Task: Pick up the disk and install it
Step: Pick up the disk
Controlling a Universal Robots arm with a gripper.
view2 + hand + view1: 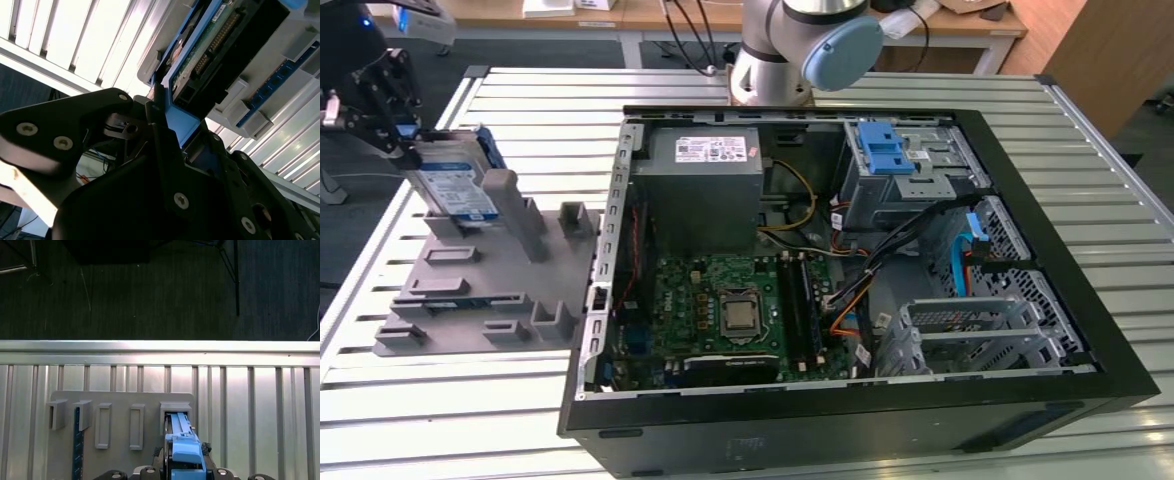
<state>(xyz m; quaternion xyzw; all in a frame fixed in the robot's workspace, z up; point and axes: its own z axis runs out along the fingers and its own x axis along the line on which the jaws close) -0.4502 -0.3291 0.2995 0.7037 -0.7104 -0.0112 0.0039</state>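
Across the whole scene: slatted metal table (1107, 200), bare between its load and its edges.

- Computer case (1014, 400), black, lying open-side up. Inside are a grey power supply (700, 190), a motherboard (734, 310) and a drive cage (921, 165) with a blue latch. Cables (907, 250) cross in front of the cage.
- Arm (787, 50), base beyond the case's far wall.
- Fixture plate (467, 290), grey, just beside the case on the exterior view's left, studded with raised slots and posts.
- Disk (458, 185), upright in a slot at the plate's far corner, label facing the exterior camera, blue carrier frame uppermost. In the first wrist view its lower end sits inside the slot's collar.
- Gripper (403, 140), at the disk's top edge.
- Fingers (162, 140), dark, pinching the blue carrier frame between them in the second wrist view.

Step, as judged: the pick, with the grasp made and the disk not yet out of its slot. Freeing it calls for a straight draw along the slot walls, without tilt.

Clearances: open air above the disk. A tall post (500, 200) stands just beside it toward the case. The table's edge is near on the other side. The case's raised wall lies between plate and cage.
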